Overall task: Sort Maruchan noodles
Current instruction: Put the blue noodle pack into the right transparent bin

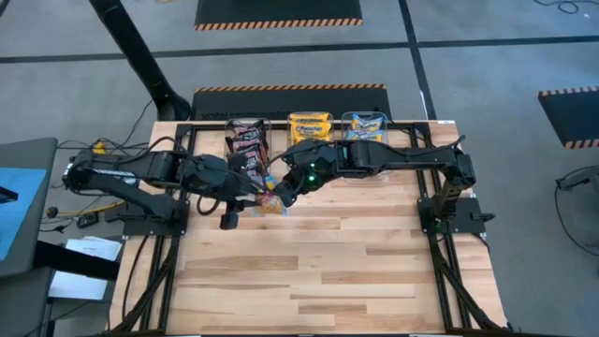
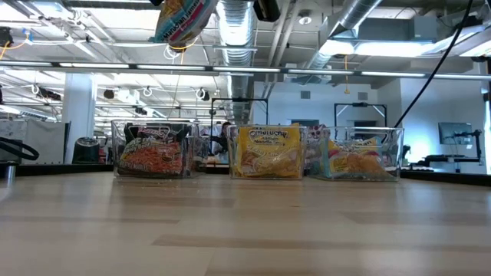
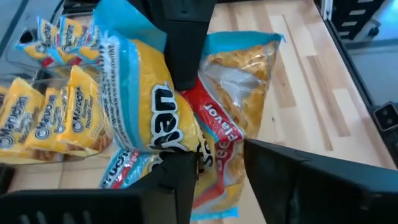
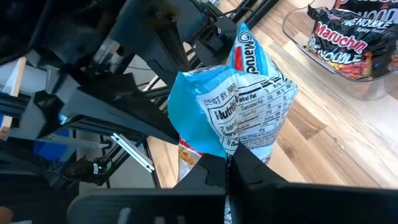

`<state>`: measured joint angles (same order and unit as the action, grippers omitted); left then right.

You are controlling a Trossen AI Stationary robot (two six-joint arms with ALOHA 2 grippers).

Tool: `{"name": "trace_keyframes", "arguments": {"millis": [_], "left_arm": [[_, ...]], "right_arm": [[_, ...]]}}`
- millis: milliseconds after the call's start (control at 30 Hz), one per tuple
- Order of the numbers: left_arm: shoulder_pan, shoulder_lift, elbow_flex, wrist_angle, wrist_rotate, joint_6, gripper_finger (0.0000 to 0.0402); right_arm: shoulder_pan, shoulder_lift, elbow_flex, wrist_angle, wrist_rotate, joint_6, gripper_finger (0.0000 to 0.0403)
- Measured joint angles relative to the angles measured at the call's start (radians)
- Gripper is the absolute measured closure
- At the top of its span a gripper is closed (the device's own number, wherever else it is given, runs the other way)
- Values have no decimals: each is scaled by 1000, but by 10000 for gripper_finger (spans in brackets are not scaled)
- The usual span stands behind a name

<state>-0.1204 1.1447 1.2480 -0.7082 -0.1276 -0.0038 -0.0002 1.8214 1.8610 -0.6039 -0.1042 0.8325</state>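
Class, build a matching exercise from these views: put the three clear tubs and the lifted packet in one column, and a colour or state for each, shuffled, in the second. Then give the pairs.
Column one:
1. left tub
2. middle tub
3. right tub
4. blue-yellow packet

Column two:
A. holds yellow-orange packets
B. pinched by the right end effector, off the table
C. holds dark red-black packets
D. holds blue-yellow packets

Pairs: 1-C, 2-A, 3-D, 4-B
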Motion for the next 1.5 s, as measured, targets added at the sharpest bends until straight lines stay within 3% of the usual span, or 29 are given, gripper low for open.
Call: {"name": "trace_keyframes", "arguments": {"millis": [167, 833, 1067, 1300, 1500], "left_arm": [[0, -30, 0, -3, -1, -12, 267], [0, -183, 0, -13, -63, -46, 271], [0, -184, 0, -15, -118, -46, 271], [0, -184, 0, -12, -239, -49, 271], [10, -184, 0, 81, -247, -83, 271]], "right_arm": [[0, 0, 0, -38, 1, -3, 396], [-13, -41, 0, -228, 1, -179, 397], [-61, -88, -1, -345, 1, -271, 397], [-128, -162, -1, -492, 34, -380, 397], [-187, -233, 0, -554, 55, -454, 397]]}}
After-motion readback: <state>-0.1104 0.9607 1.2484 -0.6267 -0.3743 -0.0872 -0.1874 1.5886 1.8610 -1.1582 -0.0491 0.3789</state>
